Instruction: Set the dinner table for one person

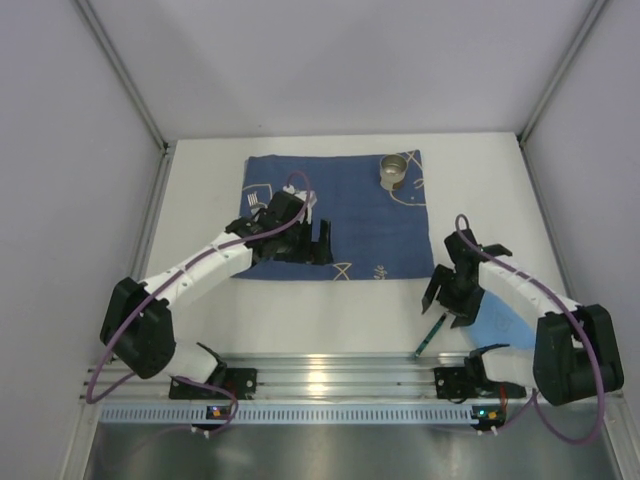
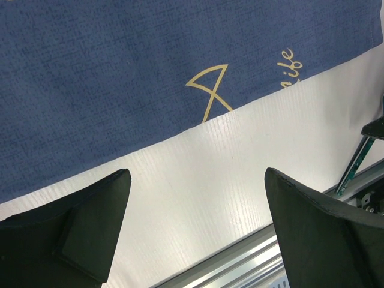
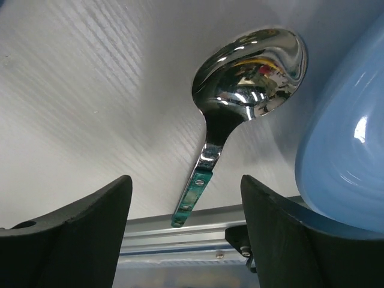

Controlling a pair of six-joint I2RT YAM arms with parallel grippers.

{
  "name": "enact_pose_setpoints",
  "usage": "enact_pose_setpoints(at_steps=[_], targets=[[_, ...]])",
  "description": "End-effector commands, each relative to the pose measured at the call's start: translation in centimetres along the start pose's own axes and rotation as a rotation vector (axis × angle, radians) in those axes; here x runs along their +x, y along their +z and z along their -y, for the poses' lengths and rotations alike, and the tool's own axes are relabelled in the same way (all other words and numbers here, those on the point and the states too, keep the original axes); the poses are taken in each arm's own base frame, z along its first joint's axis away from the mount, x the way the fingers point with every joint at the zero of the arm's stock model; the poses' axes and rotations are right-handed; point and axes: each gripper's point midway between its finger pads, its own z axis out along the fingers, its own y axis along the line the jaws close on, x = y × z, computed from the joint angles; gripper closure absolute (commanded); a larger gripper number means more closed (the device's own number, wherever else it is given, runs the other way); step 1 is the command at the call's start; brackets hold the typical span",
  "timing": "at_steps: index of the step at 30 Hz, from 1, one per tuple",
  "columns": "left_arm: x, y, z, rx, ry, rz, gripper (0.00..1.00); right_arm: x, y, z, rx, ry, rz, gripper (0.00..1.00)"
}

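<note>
A matte white dinner table [image 1: 330, 310] fills the scene, with grey walls around it. The right gripper [image 3: 185, 201] hangs low over the table with its jaws apart. The teal handle of a shiny spoon [image 3: 249, 72] lying on the table shows between them, and neither jaw touches it. A pale blue plate [image 3: 342, 150] sits just beside the spoon's bowl. The left gripper [image 2: 197, 180], spread wide and empty, hovers above the near edge of a dark blue mat [image 2: 120, 78] with gold markings. A metal cup [image 1: 393, 170] stands near the mat's far right corner.

Dinner table [image 1: 370, 315] — large matte white rectangular top, flat, faintly textured — ribbed aluminium rail [image 1: 320, 385] along 6 o'clock edge.
</note>
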Motion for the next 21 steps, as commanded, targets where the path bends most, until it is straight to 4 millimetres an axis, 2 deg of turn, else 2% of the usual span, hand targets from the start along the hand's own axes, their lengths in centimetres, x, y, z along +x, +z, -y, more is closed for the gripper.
enact_pose_setpoints(at_steps=[1, 4, 9, 11, 12, 15, 16, 18, 19, 20, 21], targets=[[-0.9, -0.9, 0.3, 0.001, -0.016, 0.062, 0.02, -0.9, 1.2, -0.5, -0.008, 0.013, 0.037, 0.28], [-0.7, -1.1, -0.4, -0.039, -0.007, 0.047, 0.02, -1.4, 1.9, -0.5, 0.002, 0.012, 0.046, 0.42], [-1.8, -1.2, -0.1, -0.055, 0.026, 0.040, 0.01, -1.9, 2.6, -0.2, 0.032, -0.002, 0.057, 0.72], [-2.2, -1.3, 0.1, -0.055, 0.036, 0.036, 0.02, -1.9, 2.6, -0.1, 0.040, -0.013, 0.056, 0.78], [-2.2, -1.1, 0.0, -0.060, 0.043, 0.028, 0.01, -2.1, 2.3, -0.2, 0.037, -0.018, 0.061, 0.86], [-2.5, -1.0, 0.1, -0.060, 0.052, 0.018, 0.01, -3.7, 0.1, -0.6, 0.035, -0.039, 0.139, 0.96], [-2.5, -1.0, 0.2, -0.057, 0.064, 0.014, 0.02, -5.0, -1.5, -1.6, 0.011, -0.044, 0.186, 1.00], [-2.9, -0.9, 0.2, -0.061, 0.079, 0.016, 0.01, -6.1, -3.7, -2.0, 0.007, -0.069, 0.241, 1.00], [-3.4, -1.0, 0.4, -0.059, 0.083, 0.026, 0.01, -7.6, -5.9, -3.3, -0.020, -0.091, 0.305, 1.00], [-3.4, -1.1, 0.4, -0.064, 0.087, 0.020, 0.02, -8.0, -6.9, -3.6, -0.022, -0.106, 0.320, 1.00], [-3.9, -1.2, 0.6, -0.065, 0.094, 0.027, 0.01, -9.4, -8.8, -5.3, -0.047, -0.146, 0.370, 1.00]])
